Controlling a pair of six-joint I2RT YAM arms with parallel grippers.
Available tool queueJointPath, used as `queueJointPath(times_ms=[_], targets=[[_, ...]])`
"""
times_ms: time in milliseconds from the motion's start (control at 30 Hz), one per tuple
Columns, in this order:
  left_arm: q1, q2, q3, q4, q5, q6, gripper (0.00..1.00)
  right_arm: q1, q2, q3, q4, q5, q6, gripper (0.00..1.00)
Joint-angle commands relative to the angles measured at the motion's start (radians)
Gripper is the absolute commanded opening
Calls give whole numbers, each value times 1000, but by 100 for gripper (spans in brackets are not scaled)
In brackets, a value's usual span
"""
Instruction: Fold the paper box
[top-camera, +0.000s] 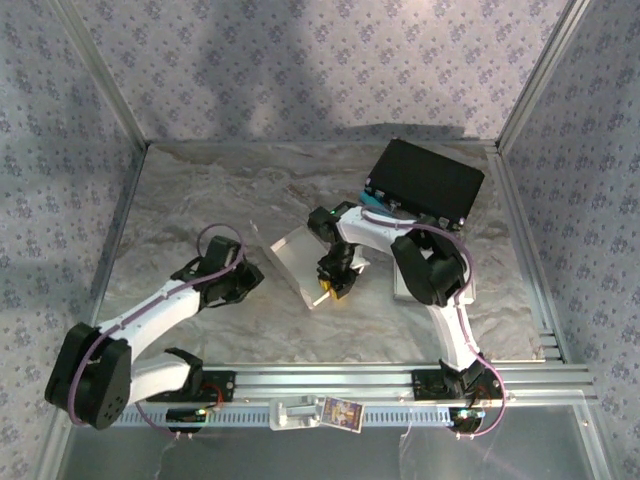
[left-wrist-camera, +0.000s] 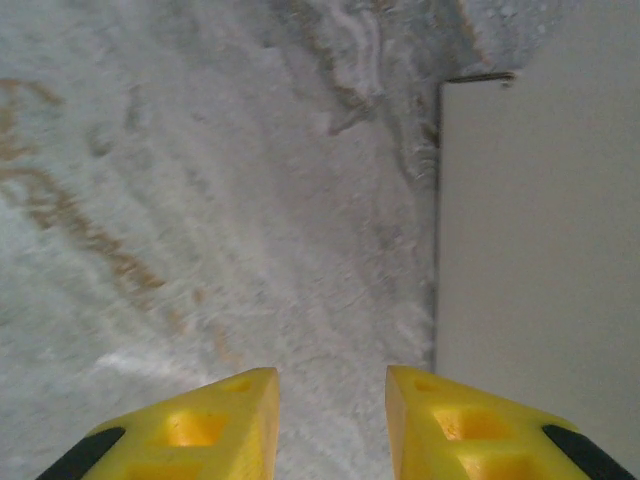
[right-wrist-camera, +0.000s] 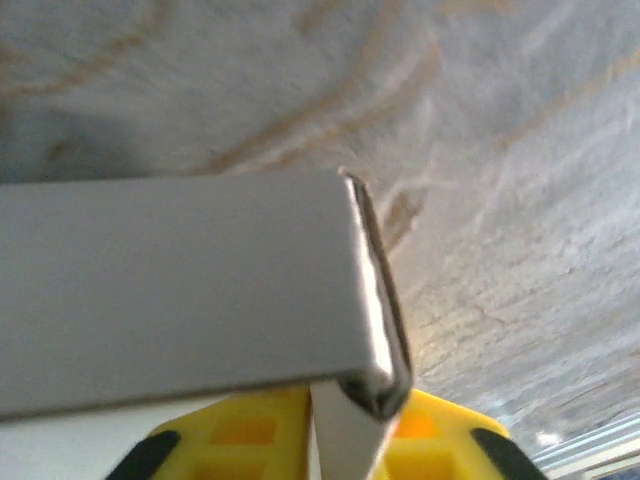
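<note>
My left hand (left-wrist-camera: 330, 388) is low over the marbled grey counter (top-camera: 200, 200). Its yellow fingers stand a narrow gap apart with nothing between them. Just beside it, on its right, is the white paper box (top-camera: 297, 255), partly folded, near the middle of the counter. From my left wrist, one flat pale panel of the box stands along the right, its straight edge close to my right-side finger.

My right hand (right-wrist-camera: 345, 425) is at the box's near side, with its fingers on either side of a thin wall below a folded-over flap. The wall sits between the two yellow fingers, but I cannot tell whether they press on it or stand slightly off it.

A black rectangular case (top-camera: 425, 180) lies tilted at the far right of the counter, apart from the box.
</note>
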Motion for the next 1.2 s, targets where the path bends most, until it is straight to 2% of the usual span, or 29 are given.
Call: queueJointPath(times_ms=[0,167,333,400,533,667,867,1167], targets=[[-7,34,17,121,27,-40,33,2,-73,-28,28,-28,41,40],[-18,58,72,121,13,-42,34,-17,-182,-9,7,41,-73,55],[-24,86,119,113,8,-39,34,-31,-286,72,-40,157,-299,62],[-23,96,132,112,4,-40,34,-29,-321,76,2,170,-407,62],[-26,101,157,97,-13,-36,34,10,-367,140,60,192,-768,59],[-26,113,178,89,-16,-24,34,74,-381,223,87,131,-989,60],[-26,145,200,90,-11,-11,34,107,-250,379,5,67,-1067,57],[-23,174,230,89,1,12,35,134,-94,540,-52,79,-1081,50]])
